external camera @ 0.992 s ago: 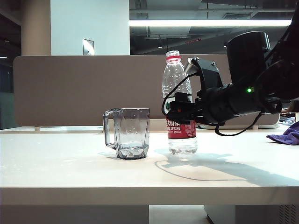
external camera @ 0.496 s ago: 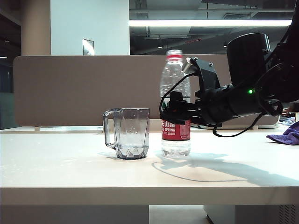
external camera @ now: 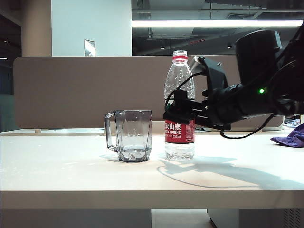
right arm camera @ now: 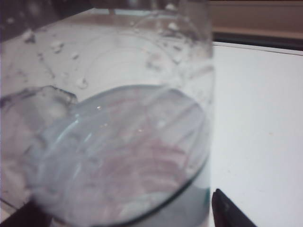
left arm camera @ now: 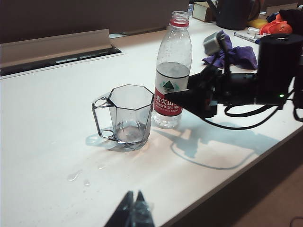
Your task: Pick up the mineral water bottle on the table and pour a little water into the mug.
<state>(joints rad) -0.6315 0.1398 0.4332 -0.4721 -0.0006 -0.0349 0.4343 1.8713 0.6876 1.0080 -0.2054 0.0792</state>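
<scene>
Look at the right tool (external camera: 175, 113): spread open, one finger on each side of the mineral water bottle (external camera: 179, 80), down at the red label, and seemingly not squeezing. Between those fingers stands the bottle, upright on the bench (external camera: 57, 166), cap off. Just past the fingertips, on the far side of the bottle from the arm, sits the mug (external camera: 134, 135), near the bottle but not touching. Far off from all that, well up over the near edge of the bench, hangs the left tool (left arm camera: 133, 210), fingers pressed together, holding nothing. Now for what might go wrong. Pulling the right tool away crookedly could catch a finger on the bottle and knock it over. No cap, so out would come the water (left arm camera: 173, 73), all over the bench. Falling toward the mug could bump that too and send it sliding. Already some wet drops (left arm camera: 73, 176) near the left tool, so slippery there. Best to back straight out, slowly, with fingers kept wide.
</scene>
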